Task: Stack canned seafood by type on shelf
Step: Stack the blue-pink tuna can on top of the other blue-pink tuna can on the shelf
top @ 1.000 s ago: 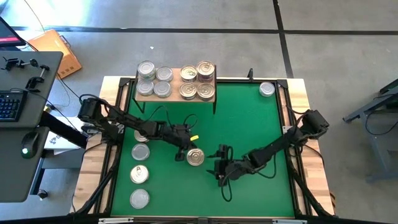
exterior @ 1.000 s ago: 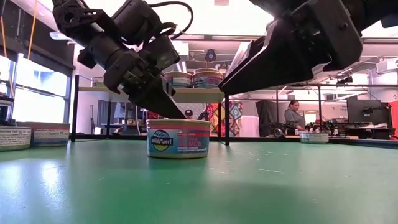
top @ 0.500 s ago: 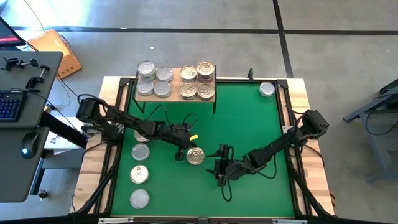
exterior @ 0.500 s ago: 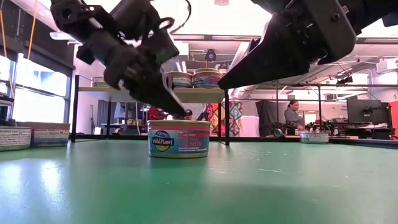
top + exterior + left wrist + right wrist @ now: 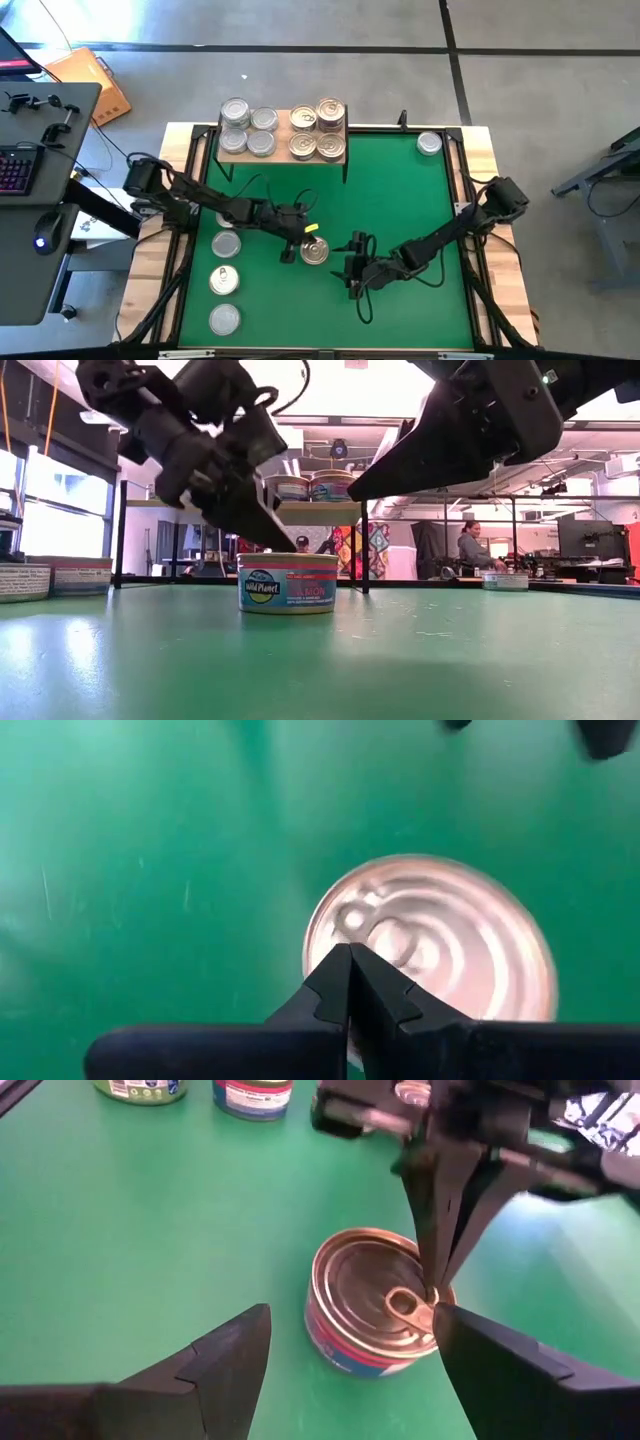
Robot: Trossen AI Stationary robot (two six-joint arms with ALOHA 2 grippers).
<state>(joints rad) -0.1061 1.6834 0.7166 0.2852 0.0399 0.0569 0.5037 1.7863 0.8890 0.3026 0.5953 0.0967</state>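
Note:
A salmon can [image 5: 314,253] with a gold pull-tab lid stands upright on the green mat [image 5: 400,190], seen also as the can [image 5: 288,582] in the low view. My left gripper [image 5: 303,241] is shut, its tips down at the lid. My right gripper [image 5: 353,270] hovers open just right of the can, one finger on either side of it in its wrist view, touching nothing. At the far edge the shelf [image 5: 283,147] carries silver-lidded cans on its left half and gold-lidded cans on its right. My left gripper [image 5: 350,955] sets its shut fingertips [image 5: 438,1280] on the lid beside the pull tab [image 5: 410,1302], near the lid's rim. The fingers slant down from the table's left. The can stands flat on the mat. Whether the tips go under the tab I cannot tell.
Several loose cans [image 5: 225,281] stand in a row along the mat's left side, one partly under my left arm. A single can [image 5: 429,143] stands at the far right corner. The mat's right side is otherwise bare green.

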